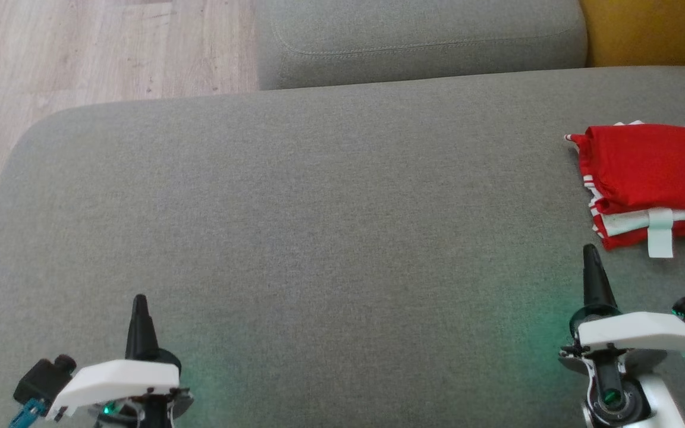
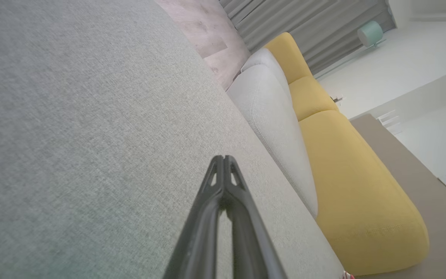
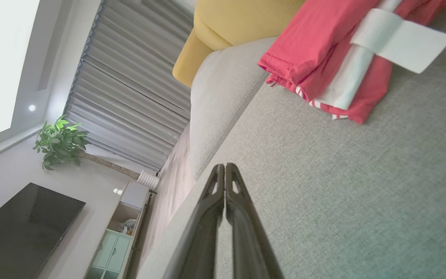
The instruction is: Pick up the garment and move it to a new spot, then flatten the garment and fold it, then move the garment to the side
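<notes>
Left gripper (image 1: 139, 300): closed, tips together, holding nothing, over near-left corner of grey seat cushion (image 1: 319, 208). Right gripper (image 1: 590, 249): likewise closed and empty, over near-right part of the cushion, just short of the garment (image 1: 651, 160), not touching it.

Red garment with white stripes, lying as a folded stack at right edge of the cushion, partly cut off by the head view's frame. White tag (image 1: 660, 235) sticking out of the stack toward the right gripper.

Risks, as judgement:
- Closed jaws useless for a grab; need opening first, else just a shove that slides or rumples the stack.
- Easy to pinch the tag or the top layer alone; would then lift one ply and spill the fold.
- Soft, giving cushion; pressing down hard likely to dig tips into the upholstery and drag the weave.
- Unclear how close the stack sits to the cushion's right edge; a push that way might tip it off.

Surface and room: textured grey fabric, flat, bare across the middle. Grey back cushion (image 1: 420, 41) along far edge, yellow cushion (image 1: 651, 30) at far-right corner. Pale wood floor (image 1: 81, 47) beyond far-left corner. Grey curtains (image 3: 130, 97), potted plant (image 3: 58, 141), dark TV (image 3: 21, 228) and low cabinet (image 3: 118, 236) in right wrist view.
</notes>
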{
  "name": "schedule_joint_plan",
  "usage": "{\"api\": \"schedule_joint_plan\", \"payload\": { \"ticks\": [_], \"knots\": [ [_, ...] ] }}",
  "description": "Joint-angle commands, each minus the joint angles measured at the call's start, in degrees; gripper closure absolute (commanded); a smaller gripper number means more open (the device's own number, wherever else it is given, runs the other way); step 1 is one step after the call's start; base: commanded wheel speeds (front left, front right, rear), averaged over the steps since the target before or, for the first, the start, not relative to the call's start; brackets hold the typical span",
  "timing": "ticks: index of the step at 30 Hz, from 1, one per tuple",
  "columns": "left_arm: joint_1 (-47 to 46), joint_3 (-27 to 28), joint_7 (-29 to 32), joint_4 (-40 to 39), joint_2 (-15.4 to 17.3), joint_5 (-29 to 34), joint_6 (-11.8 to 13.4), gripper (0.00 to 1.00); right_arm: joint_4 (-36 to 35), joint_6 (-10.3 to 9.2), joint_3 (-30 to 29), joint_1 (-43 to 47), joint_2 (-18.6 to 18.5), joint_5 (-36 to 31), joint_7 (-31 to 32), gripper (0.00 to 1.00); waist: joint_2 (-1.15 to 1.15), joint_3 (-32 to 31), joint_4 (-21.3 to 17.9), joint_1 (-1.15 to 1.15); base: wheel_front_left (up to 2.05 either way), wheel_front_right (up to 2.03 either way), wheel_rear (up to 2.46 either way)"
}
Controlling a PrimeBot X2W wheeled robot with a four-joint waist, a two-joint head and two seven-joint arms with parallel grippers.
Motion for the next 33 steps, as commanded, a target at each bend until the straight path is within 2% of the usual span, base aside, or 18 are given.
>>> {"api": "schedule_joint_plan", "payload": {
  "ticks": [1, 33],
  "knots": [
    [-3.15, 2.05, 0.37, -2.11, 0.24, -1.56, -0.61, 1.0, -2.42, 0.23, 0.24, -1.56, -0.84, 1.81, 0.51, 1.0, 0.0, -0.03, 0.03, 0.0, 0.0, 0.0, 0.0],
    [-3.59, 6.6, 5.8, -3.05, 0.29, -19.55, -2.8, 1.0, -4.62, 0.33, -3.7, -1.2, -0.78, 21.38, 5.79, 1.0, 0.0, -0.74, 0.68, 0.0, 0.0, 0.0, 0.0]
  ]
}}
